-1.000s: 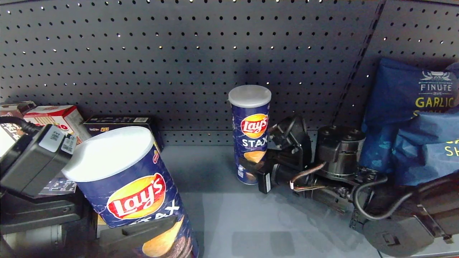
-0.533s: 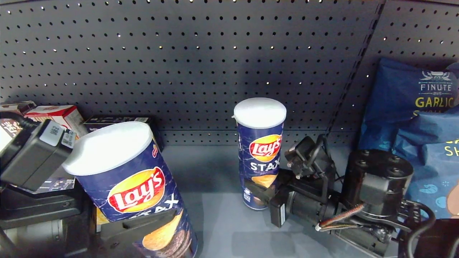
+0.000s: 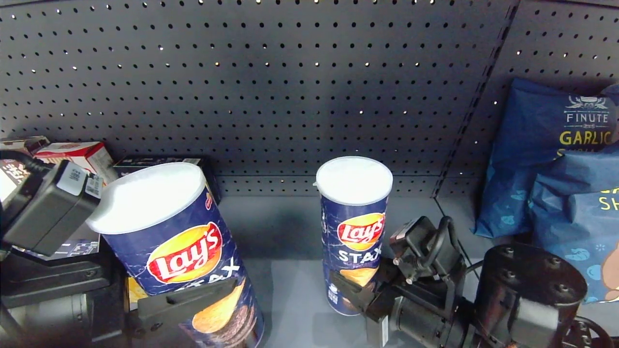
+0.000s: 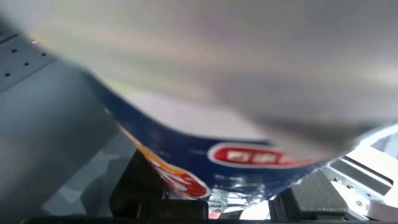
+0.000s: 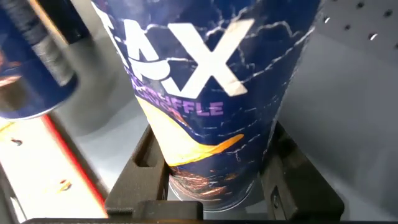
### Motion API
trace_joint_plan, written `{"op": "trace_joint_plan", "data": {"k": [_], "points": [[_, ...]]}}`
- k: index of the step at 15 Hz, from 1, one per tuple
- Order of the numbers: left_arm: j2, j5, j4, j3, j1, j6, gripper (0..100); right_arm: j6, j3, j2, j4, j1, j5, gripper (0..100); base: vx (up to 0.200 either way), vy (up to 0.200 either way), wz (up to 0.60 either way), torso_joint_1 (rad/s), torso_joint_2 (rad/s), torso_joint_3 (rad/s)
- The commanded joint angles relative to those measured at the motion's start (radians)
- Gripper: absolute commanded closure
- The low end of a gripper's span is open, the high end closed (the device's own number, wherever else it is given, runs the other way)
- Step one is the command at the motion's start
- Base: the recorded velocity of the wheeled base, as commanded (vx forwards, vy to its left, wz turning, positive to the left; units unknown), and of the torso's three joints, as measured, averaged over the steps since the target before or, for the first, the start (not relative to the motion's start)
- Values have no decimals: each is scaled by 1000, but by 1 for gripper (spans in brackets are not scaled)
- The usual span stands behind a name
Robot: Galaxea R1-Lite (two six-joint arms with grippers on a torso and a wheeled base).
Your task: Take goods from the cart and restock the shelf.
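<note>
Two dark blue chip cans with white lids are in hand over the grey shelf floor point(image 3: 285, 237). The nearer can point(image 3: 174, 251) leans at the lower left, and my left gripper point(image 3: 193, 309) is shut on its lower body; the left wrist view has this can point(image 4: 217, 124) pressed close above the gripper point(image 4: 211, 193). The second can point(image 3: 355, 227) stands upright in the middle, with my right gripper point(image 3: 348, 295) shut around its base. In the right wrist view that can point(image 5: 205, 93) sits between the black fingers point(image 5: 143, 162). Its base touches the shelf.
A red-and-white box point(image 3: 77, 157) and a dark box point(image 3: 164, 166) lie at the back left. Blue snack bags point(image 3: 546, 154) stand at the right. The perforated back wall point(image 3: 290, 87) closes the rear, with open shelf floor between the two cans.
My right gripper has drawn the middle can away from the back wall, toward the shelf's front and slightly right. The left can has barely shifted.
</note>
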Motion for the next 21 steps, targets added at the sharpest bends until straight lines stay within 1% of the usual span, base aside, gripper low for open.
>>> {"op": "trace_joint_plan", "data": {"k": [1, 4, 15, 16, 21], "points": [[3, 1, 0, 1, -1, 0, 100, 4, 5, 0, 0, 24, -7, 100, 0, 0, 0, 0, 0, 0], [3, 1, 0, 1, -1, 0, 100, 24, 23, 14, 0, 32, -22, 100, 0, 0, 0, 0, 0, 0], [3, 1, -2, 8, -1, 0, 100, 23, 31, 55, -12, 27, -18, 100, 0, 0, 0, 0, 0, 0], [1, 1, -2, 10, -1, 0, 100, 21, 39, 54, -20, 29, -18, 0, 0, 0, 0, 0, 0, 0], [1, 1, -2, 12, -3, 0, 100, 18, 76, 17, -44, 34, -18, 0, 0, 0, 0, 0, 0, 0]]}}
